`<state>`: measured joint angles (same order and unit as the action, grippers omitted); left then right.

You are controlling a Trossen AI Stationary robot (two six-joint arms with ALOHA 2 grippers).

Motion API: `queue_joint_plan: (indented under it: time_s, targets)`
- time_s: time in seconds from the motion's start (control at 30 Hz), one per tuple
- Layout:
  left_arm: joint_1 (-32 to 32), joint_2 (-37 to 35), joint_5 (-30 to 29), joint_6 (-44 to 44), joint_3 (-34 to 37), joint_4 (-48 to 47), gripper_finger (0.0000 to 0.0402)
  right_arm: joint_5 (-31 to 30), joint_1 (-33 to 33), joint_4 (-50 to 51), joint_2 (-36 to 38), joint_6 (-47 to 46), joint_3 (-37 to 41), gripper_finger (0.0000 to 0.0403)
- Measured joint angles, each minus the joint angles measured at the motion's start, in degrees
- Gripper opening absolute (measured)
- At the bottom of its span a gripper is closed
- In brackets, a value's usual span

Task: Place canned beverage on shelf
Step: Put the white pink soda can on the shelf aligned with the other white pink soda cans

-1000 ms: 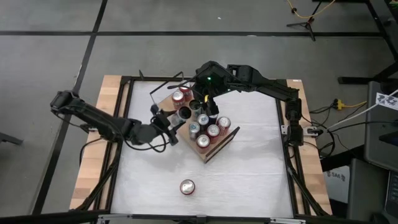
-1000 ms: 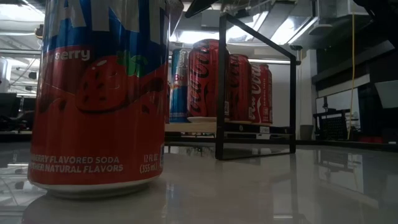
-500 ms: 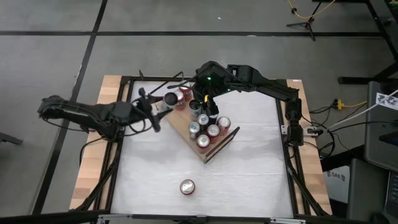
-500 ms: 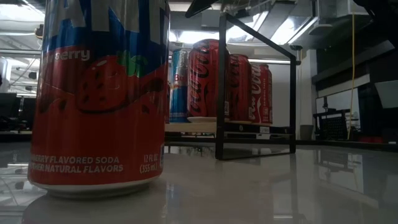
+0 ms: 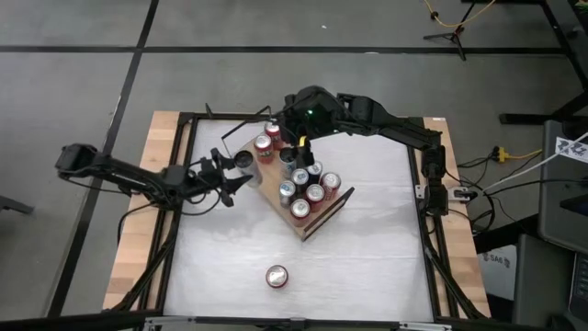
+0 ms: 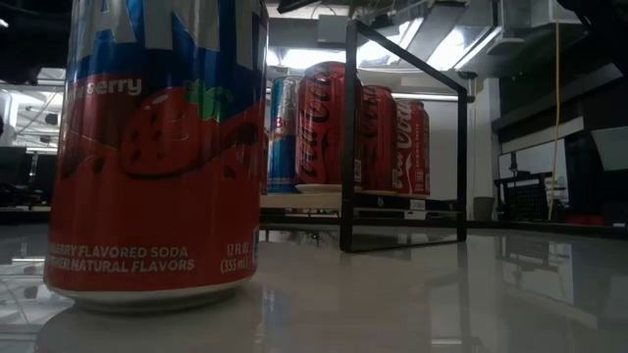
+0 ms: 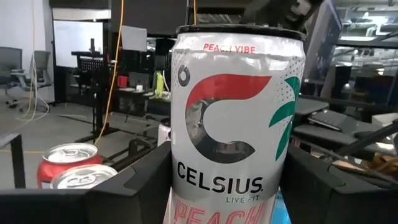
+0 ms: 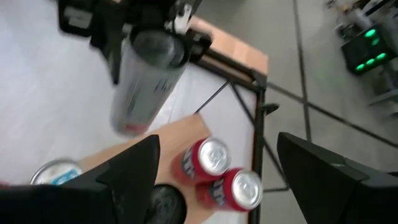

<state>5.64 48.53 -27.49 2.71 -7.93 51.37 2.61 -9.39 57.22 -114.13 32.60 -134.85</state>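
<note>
A white Celsius can [image 7: 230,124] is in my left gripper [image 5: 239,167], which is shut on it just left of the shelf's far left corner. The shelf [image 5: 269,188] is a light-brown board lying aslant in the middle of the table. Several cans [image 5: 308,184] stand on it. My right gripper [image 8: 217,142] hangs open above the shelf's far end, over two red cans [image 8: 214,158], with nothing between its fingers. A strawberry soda can [image 5: 277,276] stands alone on its base near the table's front edge. My left gripper pinches the Celsius can by two opposite sides of its body [image 7: 180,180], one finger [image 7: 134,186] on each side. The fingers come about level from the table's left side. The can [image 8: 146,87] stands roughly upright between them, off the board.
Black wire rails [image 6: 402,147] rise at the shelf's ends. The strawberry can [image 6: 157,147] fills the low view's left half. White tabletop [image 5: 367,267] lies bare to the right of and in front of the shelf. A black frame [image 5: 427,230] borders the table.
My left gripper has drawn back from the shelf's left edge toward the table's left edge, carrying the Celsius can with it and turning at the wrist. The can, which was over the board's edge, is now beside the board's far left corner.
</note>
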Motion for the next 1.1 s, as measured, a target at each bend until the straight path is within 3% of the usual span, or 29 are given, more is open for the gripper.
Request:
queue_joint_plan:
  time_s: [0.63,0.87,1.1]
  targets:
    - [0.45,30.81,-5.51,1.30,-1.02,26.86,0.0232,0.00,0.00,-3.33,0.00,0.00,0.00,0.0317]
    - [1.87,38.31,-6.93,-3.35,-6.41,27.58,0.0233,0.00,0.00,-3.28,0.00,0.00,0.00,0.0317]
    - [3.26,41.40,-13.31,-4.54,-7.97,27.42,0.0233,0.00,0.00,-3.07,0.00,0.00,0.00,0.0317]
